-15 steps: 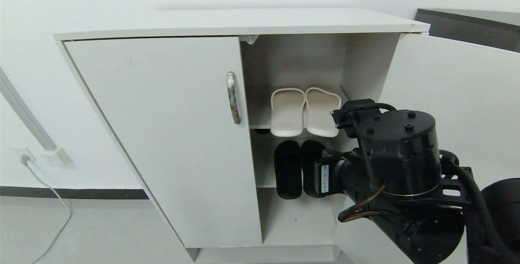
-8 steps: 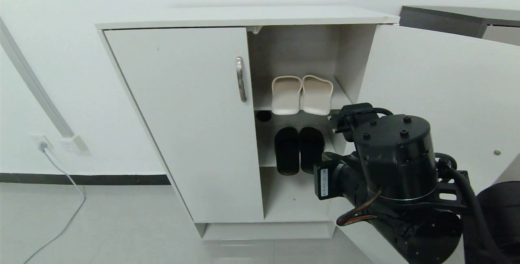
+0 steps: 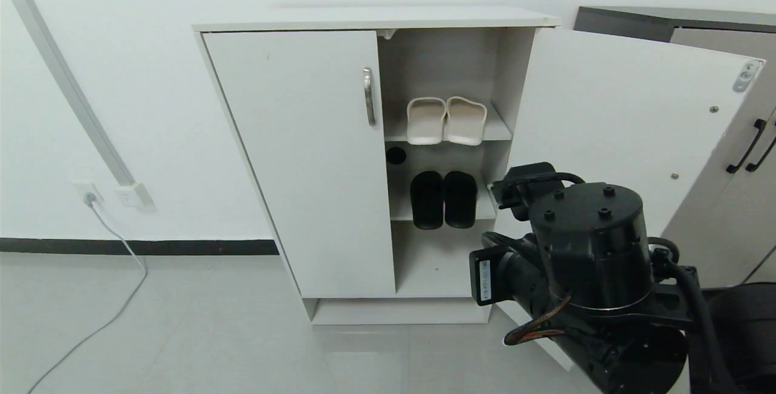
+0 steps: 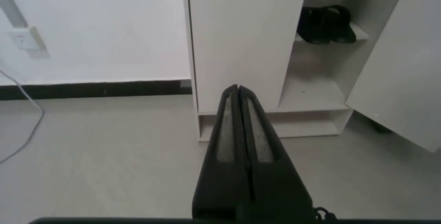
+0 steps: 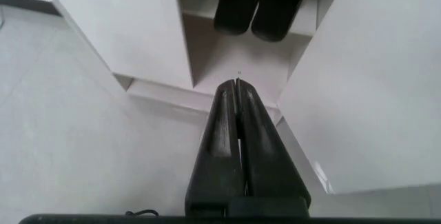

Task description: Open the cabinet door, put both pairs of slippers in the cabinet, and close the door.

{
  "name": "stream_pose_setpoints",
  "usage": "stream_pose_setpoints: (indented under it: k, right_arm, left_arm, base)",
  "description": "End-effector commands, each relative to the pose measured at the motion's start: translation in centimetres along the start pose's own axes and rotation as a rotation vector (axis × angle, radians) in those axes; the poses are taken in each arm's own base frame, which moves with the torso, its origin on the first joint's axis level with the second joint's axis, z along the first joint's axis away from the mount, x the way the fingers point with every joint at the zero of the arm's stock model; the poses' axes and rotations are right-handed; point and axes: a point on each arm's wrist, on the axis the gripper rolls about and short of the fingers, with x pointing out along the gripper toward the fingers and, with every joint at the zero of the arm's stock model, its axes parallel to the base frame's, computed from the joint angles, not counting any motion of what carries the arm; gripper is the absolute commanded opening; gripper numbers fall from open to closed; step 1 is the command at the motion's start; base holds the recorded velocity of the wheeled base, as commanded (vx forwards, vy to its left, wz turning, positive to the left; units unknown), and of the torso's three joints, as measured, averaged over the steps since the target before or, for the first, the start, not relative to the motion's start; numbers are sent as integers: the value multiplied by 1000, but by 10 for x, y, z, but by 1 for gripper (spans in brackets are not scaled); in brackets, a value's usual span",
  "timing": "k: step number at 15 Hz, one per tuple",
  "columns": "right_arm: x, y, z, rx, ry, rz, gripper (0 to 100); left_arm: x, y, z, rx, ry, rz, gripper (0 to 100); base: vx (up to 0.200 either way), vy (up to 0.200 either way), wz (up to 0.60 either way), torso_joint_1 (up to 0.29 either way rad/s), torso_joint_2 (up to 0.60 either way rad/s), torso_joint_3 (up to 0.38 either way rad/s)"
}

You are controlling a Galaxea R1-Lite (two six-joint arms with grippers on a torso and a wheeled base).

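White wall (image 3: pixel 121 109) and grey tiled floor (image 3: pixel 182 333) bound the scene. White two-door wooden cabinet (image 3: pixel 376 18) stands at frame centre: right door (image 3: pixel 606 115) swung wide toward the right of frame, left door (image 3: pixel 303 157) shut. Pair of cream rubber slippers (image 3: pixel 446 120) sits on the upper shelf, pair of black slippers (image 3: pixel 443 199) on the shelf directly below. Left gripper (image 4: pixel 238 96): fingers pressed together, empty, over the floor. Right gripper (image 5: pixel 238 89): likewise clamped, empty, before the open compartment
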Motion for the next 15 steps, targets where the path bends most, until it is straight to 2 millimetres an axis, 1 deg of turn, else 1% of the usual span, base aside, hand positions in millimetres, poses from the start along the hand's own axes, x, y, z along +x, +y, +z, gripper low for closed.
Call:
stream_pose_setpoints:
  k: [1, 6, 12, 15]
  right_arm:
    - [0, -1, -4, -10, 5, -2, 0]
    - [1, -1, -6, -16, -2, 2, 0]
    - [9, 0, -14, -28, 21, -8, 0]
    - [9, -1, -16, -31, 28, -6, 0]
  left_arm:
    - [0, 0, 0, 0, 1, 0, 0]
    - [0, 0, 0, 1, 1, 0, 0]
    - [0, 0, 0, 1, 1, 0, 0]
    - [0, 0, 0, 1, 1, 0, 0]
  base:
    - [0, 0, 0, 0, 0, 0]
    - [0, 0, 0, 0, 0, 0]
    - [0, 0, 0, 0, 0, 0]
    - [0, 0, 0, 0, 0, 0]
